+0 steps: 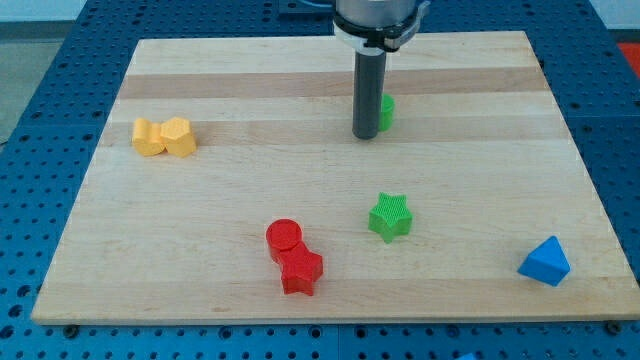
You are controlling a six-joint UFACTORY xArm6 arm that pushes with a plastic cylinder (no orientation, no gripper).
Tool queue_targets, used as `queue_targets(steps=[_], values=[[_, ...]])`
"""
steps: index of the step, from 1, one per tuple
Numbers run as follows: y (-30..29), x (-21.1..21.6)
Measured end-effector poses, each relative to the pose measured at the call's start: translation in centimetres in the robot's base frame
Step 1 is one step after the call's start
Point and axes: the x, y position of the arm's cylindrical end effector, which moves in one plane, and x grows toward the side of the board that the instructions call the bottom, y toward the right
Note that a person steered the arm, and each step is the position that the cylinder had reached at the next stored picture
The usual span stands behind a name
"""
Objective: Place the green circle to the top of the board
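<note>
The green circle (386,112) sits in the upper part of the board (200,60), mostly hidden behind the rod, with only a sliver of green showing just to the view's right of the rod's lower end. It looks to be well on its way toward the top edge but, judging by the bare wood above it, there is still some board left between it and that edge, so the task seems partly done rather than finished. The tool has nothing to open or close: it is a plain dark rod, and the tip (365,136) rests on the wood right beside the green circle, apparently touching it or all but touching; the exact contact cannot be made out. Below the tip and slightly to the view's right lies the green star (390,217). Further below, to the view's left, are the red blocks (293,256). Far to the tip's left are the yellow blocks (165,137), and the blue triangle (545,261) lies far below and to its right.
</note>
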Motion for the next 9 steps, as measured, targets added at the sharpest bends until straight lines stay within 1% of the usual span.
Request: queue_targets(steps=[1, 2, 3, 4, 5, 6, 7, 8, 9], values=[[-0.2, 0.5], [-4.9, 3.5], [-6.2, 3.9], [-0.2, -0.3], [5.8, -6.0], [10.3, -9.9], [11.7, -13.2], [12.1, -11.6], [15.3, -8.2]])
